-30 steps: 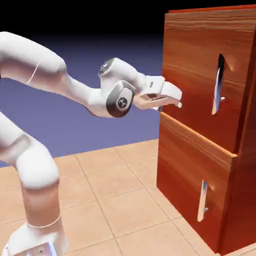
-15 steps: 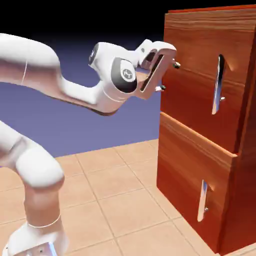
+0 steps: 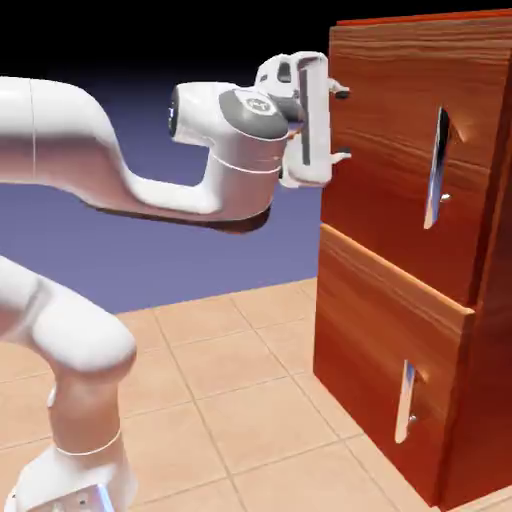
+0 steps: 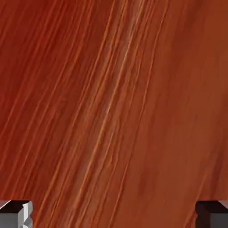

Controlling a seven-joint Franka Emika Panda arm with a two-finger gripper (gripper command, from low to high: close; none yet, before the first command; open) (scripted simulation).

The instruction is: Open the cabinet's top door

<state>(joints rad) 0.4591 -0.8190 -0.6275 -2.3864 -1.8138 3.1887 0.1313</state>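
Reddish-brown wood grain fills my hand view edge to edge: the top door (image 4: 116,102), close ahead, streaks running on a slant.

Item, gripper (image 3: 337,123): mine, spread as wide as it goes, holding nothing. Two small grey fingertips (image 4: 15,213) sit at the hand view's bottom corners with only wood between them. In the exterior view they stand one above the other, aimed at the door's near edge, close to it; contact cannot be told.

Item, top door: larger upper panel of the cabinet (image 3: 400,330), closed. Its long vertical silver bar handle (image 3: 435,170) lies further along the face, well apart from my fingers, toward the exterior view's right.

Item, lower panel (image 3: 385,370): shorter, beneath my hand, with a smaller silver handle (image 3: 405,402).

Item, surface: tan square tiles (image 3: 220,380) with pale joints, bearing cabinet and arm base.

Item, room: plain blue-violet backdrop (image 3: 190,250), darkening to black at top.
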